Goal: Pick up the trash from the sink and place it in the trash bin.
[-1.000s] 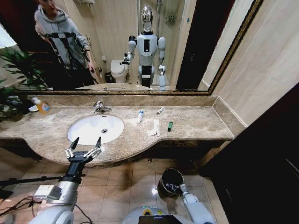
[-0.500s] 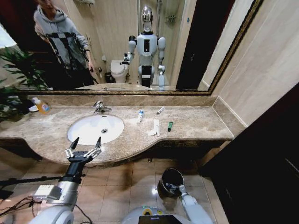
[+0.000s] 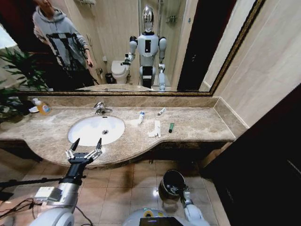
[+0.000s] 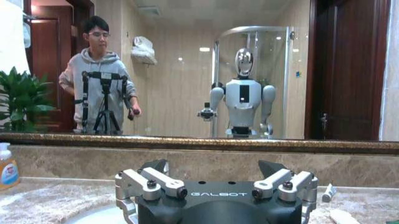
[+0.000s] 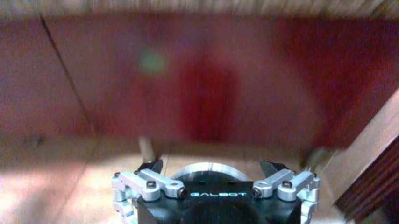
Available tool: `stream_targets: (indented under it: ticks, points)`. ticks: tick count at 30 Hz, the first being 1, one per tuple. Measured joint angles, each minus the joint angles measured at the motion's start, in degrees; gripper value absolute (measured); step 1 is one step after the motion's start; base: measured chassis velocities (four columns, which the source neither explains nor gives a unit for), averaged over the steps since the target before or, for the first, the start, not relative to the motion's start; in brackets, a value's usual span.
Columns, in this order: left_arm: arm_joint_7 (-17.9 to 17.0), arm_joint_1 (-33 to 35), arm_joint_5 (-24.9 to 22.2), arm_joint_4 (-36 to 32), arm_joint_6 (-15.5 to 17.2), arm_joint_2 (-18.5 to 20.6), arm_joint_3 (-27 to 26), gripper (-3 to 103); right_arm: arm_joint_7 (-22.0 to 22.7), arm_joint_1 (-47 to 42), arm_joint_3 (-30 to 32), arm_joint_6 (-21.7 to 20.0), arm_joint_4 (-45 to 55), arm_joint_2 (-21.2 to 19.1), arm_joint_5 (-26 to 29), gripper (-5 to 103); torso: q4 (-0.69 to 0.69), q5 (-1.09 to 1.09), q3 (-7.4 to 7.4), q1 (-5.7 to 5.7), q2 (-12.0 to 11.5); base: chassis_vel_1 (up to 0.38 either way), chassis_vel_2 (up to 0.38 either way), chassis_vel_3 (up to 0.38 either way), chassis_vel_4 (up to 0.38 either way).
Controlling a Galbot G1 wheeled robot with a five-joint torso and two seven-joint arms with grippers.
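The white oval sink [image 3: 89, 128] is set in the beige marble counter. To its right lie the trash pieces: a blue-labelled white tube [image 3: 140, 116], a small white tube [image 3: 161, 111], flat white packets [image 3: 155, 129] and a dark green tube [image 3: 171, 127]. My left gripper [image 3: 87, 143] hovers open at the counter's front edge, just before the basin, its fingers [image 4: 156, 166] spread with nothing between them. The black trash bin [image 3: 169, 181] stands on the floor below. My right gripper [image 3: 179, 190] is low beside the bin, open [image 5: 212, 168], with the shiny rim [image 5: 203, 169] just ahead of it.
A chrome faucet [image 3: 99, 108] stands behind the basin, and an amber soap bottle [image 3: 42, 108] at the far left by a plant [image 3: 14, 75]. A mirror [image 3: 141, 42] backs the counter and a wall closes its right end. Cables lie on the tiled floor [image 3: 117, 193].
The right forearm has risen beside the bin. The left gripper and the trash on the counter have not moved.
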Motion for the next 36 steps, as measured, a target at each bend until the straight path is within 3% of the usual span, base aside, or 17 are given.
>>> stream_targets:
  ticks: [1, 3, 5, 7, 9, 17, 22, 29, 31, 32, 36]
  points:
    - [0.0, 0.0, 0.0, 0.0, 0.0, 0.0, 0.0, 100, 0.5, -4.1, 0.1, 0.1, 7.4, 0.3, 1.6, 100, 0.00, 0.01, 0.00, 0.00, 0.0, 0.000, 0.000, 0.000, 0.000]
    - [0.0, 0.0, 0.0, 0.0, 0.0, 0.0, 0.0, 100, 0.7, -5.8, 0.1, 0.2, 10.5, 0.4, 2.2, 100, 0.00, 0.00, 0.00, 0.00, 0.0, 0.000, 0.000, 0.000, 0.000]
    - [0.0, 0.0, 0.0, 0.0, 0.0, 0.0, 0.0, 100, 1.6, -11.9, 0.4, 0.6, 19.9, 0.7, 3.5, 100, 0.00, 0.01, 0.00, 0.00, 0.0, 0.000, 0.000, 0.000, 0.000]
    - [0.0, 0.0, 0.0, 0.0, 0.0, 0.0, 0.0, 100, 1.8, -13.2, 0.5, 0.7, 21.7, 0.8, 3.6, 100, 0.00, 0.01, 0.00, 0.00, 0.0, 0.000, 0.000, 0.000, 0.000]
    - [0.0, 0.0, 0.0, 0.0, 0.0, 0.0, 0.0, 100, 2.7, -18.9, 0.5, 1.0, 30.6, 1.1, 4.0, 100, -0.01, 0.01, 0.00, 0.00, 0.0, 0.000, 0.000, 0.000, 0.000]
    - [0.0, 0.0, 0.0, 0.0, 0.0, 0.0, 0.0, 100, 4.3, -23.9, 0.4, 0.1, 47.1, 1.0, 4.7, 100, 0.00, 0.00, 0.00, 0.01, 0.0, 0.000, 0.000, 0.000, 0.000]
    - [0.0, 0.0, 0.0, 0.0, 0.0, 0.0, 0.0, 100, 4.3, -21.5, -0.2, -3.7, 53.4, 0.7, 5.6, 100, 0.00, 0.00, 0.01, 0.01, 0.0, 0.000, 0.000, 0.000, 0.000]
    - [0.0, 0.0, 0.0, 0.0, 0.0, 0.0, 0.0, 100, 4.3, -13.9, -1.5, -8.8, 54.8, -1.8, 7.1, 100, 0.00, 0.00, 0.01, 0.01, 0.0, 0.000, 0.000, 0.000, 0.000]
    - [0.0, 0.0, 0.0, 0.0, 0.0, 0.0, 0.0, 100, 4.3, -12.3, -1.9, -9.9, 54.8, -2.4, 7.4, 100, 0.00, 0.01, 0.01, 0.01, 0.0, 0.000, 0.000, 0.000, 0.000]
    - [0.0, 0.0, 0.0, 0.0, 0.0, 0.0, 0.0, 100, 4.3, -6.6, -3.3, -12.0, 51.9, -4.0, 7.3, 100, 0.00, 0.00, 0.01, 0.01, 0.0, 0.000, 0.000, 0.000, 0.000]
    - [0.0, 0.0, 0.0, 0.0, 0.0, 0.0, 0.0, 100, 4.4, -1.0, -5.3, -12.9, 47.3, -5.1, 6.2, 100, 0.00, 0.01, 0.01, 0.02, 0.0, 0.000, 0.000, 0.000, 0.000]
